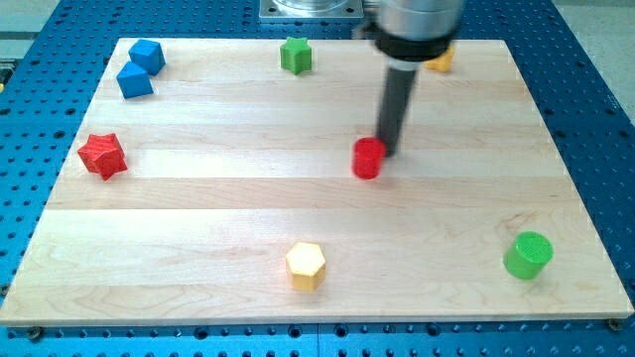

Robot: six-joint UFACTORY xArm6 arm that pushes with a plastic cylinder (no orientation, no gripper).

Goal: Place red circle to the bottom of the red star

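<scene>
The red circle (368, 158) is a short red cylinder near the middle of the wooden board, a little right of centre. The red star (102, 156) lies far off at the view's left edge of the board, at about the same height. My tip (385, 152) is at the red circle's upper right side, touching or almost touching it. The dark rod runs up from there to the arm's grey body at the view's top.
Two blue blocks (145, 57) (134, 81) sit at the top left. A green star (296, 55) is at the top centre. A yellow block (440, 62) is partly hidden behind the arm. A yellow hexagon (306, 265) is at the bottom centre, a green circle (528, 255) at the bottom right.
</scene>
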